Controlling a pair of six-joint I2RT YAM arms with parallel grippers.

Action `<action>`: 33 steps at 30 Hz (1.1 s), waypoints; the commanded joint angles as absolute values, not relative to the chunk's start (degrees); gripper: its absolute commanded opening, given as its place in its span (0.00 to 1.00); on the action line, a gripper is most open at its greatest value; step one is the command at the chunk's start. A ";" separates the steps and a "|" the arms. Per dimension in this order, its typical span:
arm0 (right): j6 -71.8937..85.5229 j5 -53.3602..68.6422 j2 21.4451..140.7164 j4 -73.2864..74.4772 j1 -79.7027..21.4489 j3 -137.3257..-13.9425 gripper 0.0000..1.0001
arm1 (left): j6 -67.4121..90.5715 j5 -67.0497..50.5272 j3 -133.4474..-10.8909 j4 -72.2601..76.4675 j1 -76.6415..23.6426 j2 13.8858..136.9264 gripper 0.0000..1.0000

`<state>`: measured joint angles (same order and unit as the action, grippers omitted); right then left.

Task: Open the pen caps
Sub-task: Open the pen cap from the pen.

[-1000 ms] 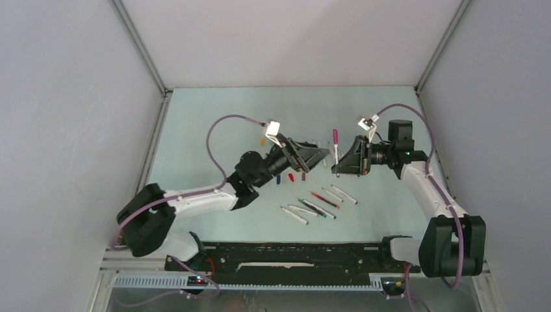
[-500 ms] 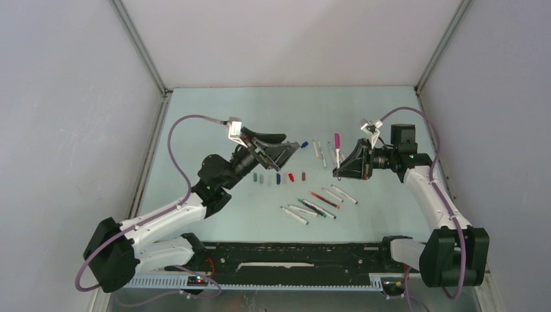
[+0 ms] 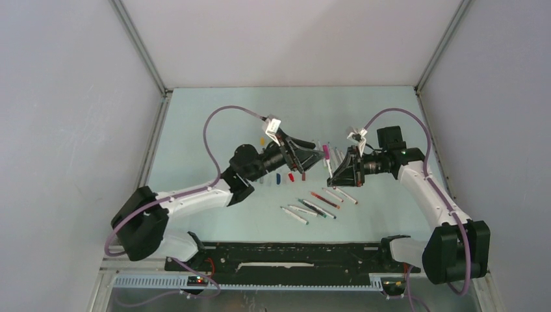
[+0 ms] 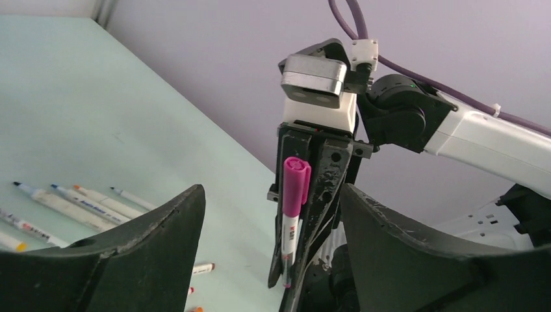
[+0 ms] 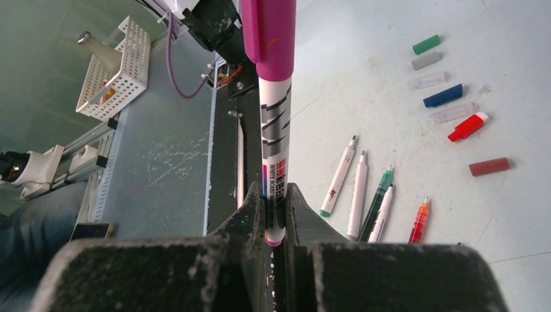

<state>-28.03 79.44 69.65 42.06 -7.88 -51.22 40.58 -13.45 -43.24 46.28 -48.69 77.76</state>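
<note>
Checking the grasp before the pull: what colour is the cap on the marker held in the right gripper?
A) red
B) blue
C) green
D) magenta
D: the right gripper pinches a whiteboard marker whose cap is magenta, as both wrist views show.

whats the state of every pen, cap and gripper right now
magenta pen: capped, held at its tail end
magenta cap: on its pen
right gripper: shut on magenta pen
left gripper: open, fingers either side of magenta cap
loose caps: off, lying flat
other pens: uncapped, lying flat
</note>
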 commanded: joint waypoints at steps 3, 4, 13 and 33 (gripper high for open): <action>-31.02 78.78 70.39 44.42 -8.70 -53.77 0.00 | 42.59 -16.26 -48.70 53.24 -50.13 82.39 0.71; -30.95 78.47 70.46 44.33 -8.78 -53.79 0.00 | 42.70 -16.17 -49.14 53.14 -50.24 82.75 0.69; -30.17 77.66 70.70 43.82 -8.84 -53.88 0.00 | 42.68 -16.47 -52.30 48.47 -50.71 84.05 0.11; -28.25 77.88 70.31 42.56 -7.58 -53.88 0.00 | 41.95 -19.07 -55.34 40.91 -51.41 84.89 0.36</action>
